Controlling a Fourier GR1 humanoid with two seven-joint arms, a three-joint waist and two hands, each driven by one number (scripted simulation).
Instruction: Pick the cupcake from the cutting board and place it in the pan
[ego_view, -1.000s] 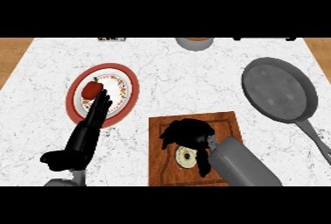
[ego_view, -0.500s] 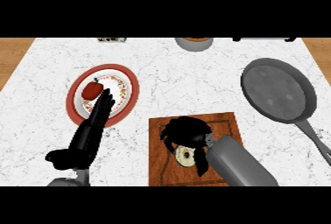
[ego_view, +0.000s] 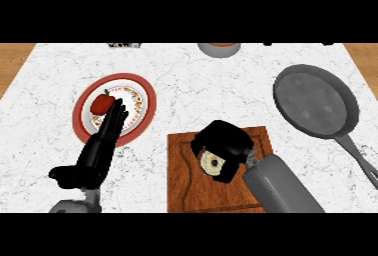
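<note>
Cupcake (ego_view: 212, 163), pale round w/ dark centre, just above cutting board (ego_view: 184, 192), right robot hand (ego_view: 221, 141) curled round it

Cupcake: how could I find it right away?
Find the brown wooden cutting board at the counter's near edge, left of the grey pan. The cupcake is just above it, held in the black right hand. It is small, round and pale.

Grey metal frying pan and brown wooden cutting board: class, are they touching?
Apart. The head view shows white counter between the grey metal frying pan and brown wooden cutting board.
</note>
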